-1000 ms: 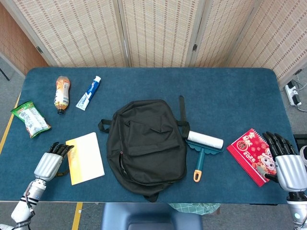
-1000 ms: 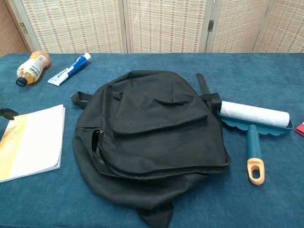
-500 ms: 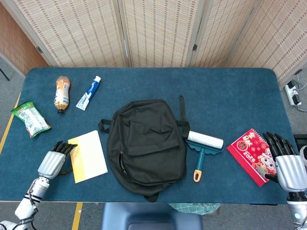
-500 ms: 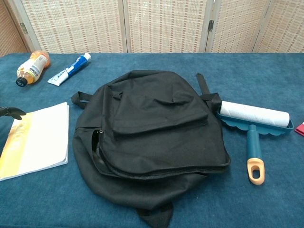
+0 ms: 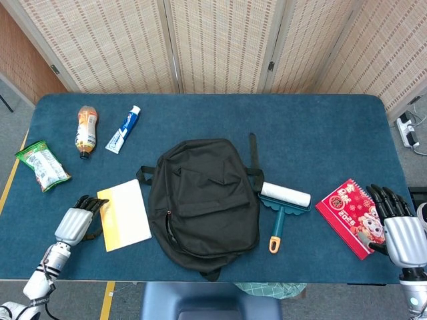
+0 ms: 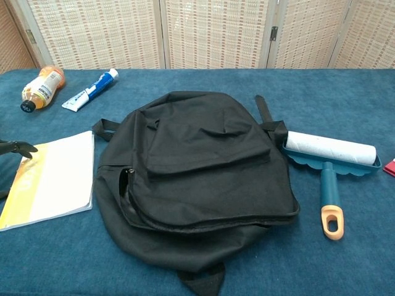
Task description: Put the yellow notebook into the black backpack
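Paper is what must be dealt with here: the yellow notebook (image 5: 124, 215) lies flat on the blue worktop (image 5: 320, 133) near its front edge, just beside the left flank of the black backpack (image 5: 203, 200), and it is judged to be light, thin and floppy, likely to sag if taken by one corner only. The left hand (image 5: 77, 223) is placed against the notebook's outer, yellow edge, its dark fingers (image 6: 18, 147) touching that edge; whether the cover is actually pinched or merely touched cannot be told, as most of the hand is cut off in the chest view. A hold along the long outer edge, with fingers slid under and the thumb pressed on top, is thought best, since the flat cover offers little to grip from above and the smooth surface may slip. The right hand (image 5: 399, 230) hovers above the far right edge of the worktop, beside a red calendar (image 5: 350, 217), nothing being held and its fingers loosely spread. The backpack is soft and slumped, with a zip line visible along its left side near the notebook; that opening will probably have to be held apart. To the right of the backpack lies a lint roller; further back lie a snack packet (image 5: 42, 165), a bottle (image 5: 86, 130) and a toothpaste tube (image 5: 125, 129).
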Tool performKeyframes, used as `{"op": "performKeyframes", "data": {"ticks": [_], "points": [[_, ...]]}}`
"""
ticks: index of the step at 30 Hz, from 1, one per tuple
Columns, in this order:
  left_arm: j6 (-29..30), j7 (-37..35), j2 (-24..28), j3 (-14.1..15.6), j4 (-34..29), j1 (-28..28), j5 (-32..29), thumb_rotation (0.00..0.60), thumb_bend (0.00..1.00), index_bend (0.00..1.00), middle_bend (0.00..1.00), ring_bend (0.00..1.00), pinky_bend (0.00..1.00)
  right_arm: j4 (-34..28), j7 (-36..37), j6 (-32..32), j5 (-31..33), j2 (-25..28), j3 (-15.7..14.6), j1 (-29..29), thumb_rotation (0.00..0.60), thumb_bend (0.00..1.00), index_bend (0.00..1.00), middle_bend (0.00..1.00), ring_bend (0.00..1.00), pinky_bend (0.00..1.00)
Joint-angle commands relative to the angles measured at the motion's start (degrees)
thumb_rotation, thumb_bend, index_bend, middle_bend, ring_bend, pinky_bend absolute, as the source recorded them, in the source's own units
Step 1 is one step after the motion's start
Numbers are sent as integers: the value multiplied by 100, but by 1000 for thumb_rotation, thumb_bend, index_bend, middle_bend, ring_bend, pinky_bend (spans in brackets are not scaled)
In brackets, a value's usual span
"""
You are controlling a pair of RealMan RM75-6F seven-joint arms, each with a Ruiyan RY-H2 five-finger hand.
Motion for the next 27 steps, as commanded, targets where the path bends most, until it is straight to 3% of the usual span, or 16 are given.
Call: {"op": "performKeyframes", "data": {"ticks": [1,9,17,27], "points": [[15,-149,-58,3,42,-27,19,600,0,197,240,188,144,11,7,-4,2,-9,1,1,600,98,33,127,95,142],[95,-632,-259,33,231,-155,151,600,41,225,257,211,156,42,39,45,-4,-21,14,-16,600,97,33,127,97,142],[439,-1476,-491,39,599,-275,338,600,263,278,301,247,179,54,70,110,-17,-24,23,-45,600,98,33,127,103,142],[727,-2201,-590,14,710,-369,401,600,308,291,311,254,180,55,87,173,-61,-35,28,-65,600,98,33,127,107,142]]}}
